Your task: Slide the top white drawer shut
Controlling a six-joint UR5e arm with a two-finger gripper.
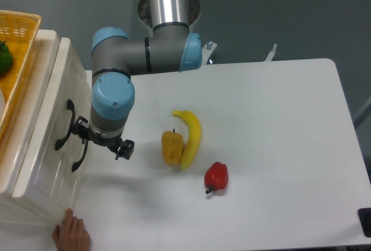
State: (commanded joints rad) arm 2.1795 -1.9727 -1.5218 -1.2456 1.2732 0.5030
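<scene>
At the table's left edge, the top drawer point(40, 141) looks nearly shut. Our gripper point(99, 142) presses beside its black handle point(65, 124); the jaws are wide open. We should push straight, avoiding the handle.

**UR5e arm: what's showing**

Arm point(145, 54) is showing silver-grey aluminium tube segments with darker grey joint housings. Light blue round plastic caps are covering the joint ends; one cap point(113, 97) is facing the camera, another is sitting at the elbow side. A polished, glossy metal tube is running up out of frame. A black seam ring is separating two housings. Gripper point(103, 141) is looking small, black and angular, with bracket-like parts sticking out both sides. Fingers are wide open.
</scene>
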